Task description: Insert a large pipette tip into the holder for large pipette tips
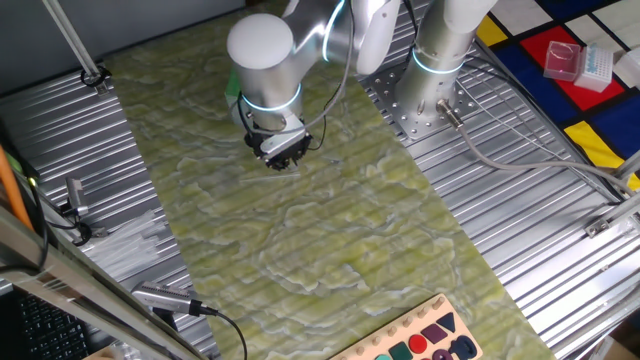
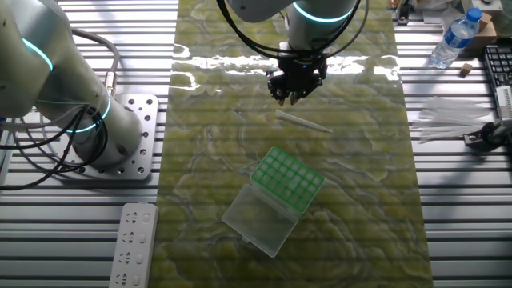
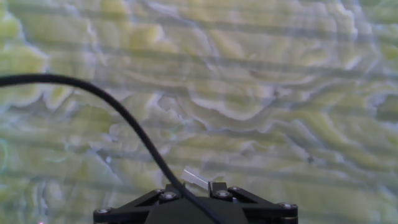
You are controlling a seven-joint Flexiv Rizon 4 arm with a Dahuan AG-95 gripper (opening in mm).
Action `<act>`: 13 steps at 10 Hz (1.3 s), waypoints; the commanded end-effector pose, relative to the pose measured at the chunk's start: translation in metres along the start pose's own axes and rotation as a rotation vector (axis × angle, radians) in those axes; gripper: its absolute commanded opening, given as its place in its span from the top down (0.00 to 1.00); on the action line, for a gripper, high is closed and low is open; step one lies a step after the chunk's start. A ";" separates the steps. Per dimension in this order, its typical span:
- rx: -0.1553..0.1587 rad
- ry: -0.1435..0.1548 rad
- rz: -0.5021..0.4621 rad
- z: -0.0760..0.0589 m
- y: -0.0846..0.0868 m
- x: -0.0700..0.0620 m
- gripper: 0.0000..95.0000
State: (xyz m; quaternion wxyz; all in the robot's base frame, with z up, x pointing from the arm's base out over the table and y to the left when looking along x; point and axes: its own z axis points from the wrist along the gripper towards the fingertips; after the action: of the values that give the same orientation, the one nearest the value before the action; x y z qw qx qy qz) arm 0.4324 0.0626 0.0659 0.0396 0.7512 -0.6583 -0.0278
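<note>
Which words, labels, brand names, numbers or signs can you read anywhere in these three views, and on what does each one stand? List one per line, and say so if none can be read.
No text can be read in any view.
Water bottle: its label is too small and blurred to read.
White remote-like pad: button marks too small to read.
Wooden shape board: coloured shapes only, no legible text.

table (image 2: 464, 208): ribbed bare metal, dull silver sheen
mat (image 2: 352, 200): green-yellow marbled sheet, smooth, glossy where light glares off it
holder for large pipette tips (image 2: 288, 179): green plastic grid top, matt; open lid pale translucent plastic
large pipette tip (image 2: 302, 121): thin, nearly clear plastic
gripper (image 2: 294, 96): black, matt
arm (image 1: 262, 42): smooth white shell, satin finish
bottle (image 2: 456, 36): clear plastic, blue cap
</note>
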 end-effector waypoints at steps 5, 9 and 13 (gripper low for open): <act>0.005 0.005 -0.202 0.002 0.000 0.000 0.80; 0.006 0.002 -0.236 0.010 0.000 -0.002 0.80; 0.008 0.007 -0.284 0.018 0.000 -0.004 0.80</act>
State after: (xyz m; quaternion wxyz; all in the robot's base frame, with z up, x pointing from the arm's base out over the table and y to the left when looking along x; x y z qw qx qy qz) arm 0.4300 0.0663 0.0476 0.0351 0.8373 -0.5449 -0.0283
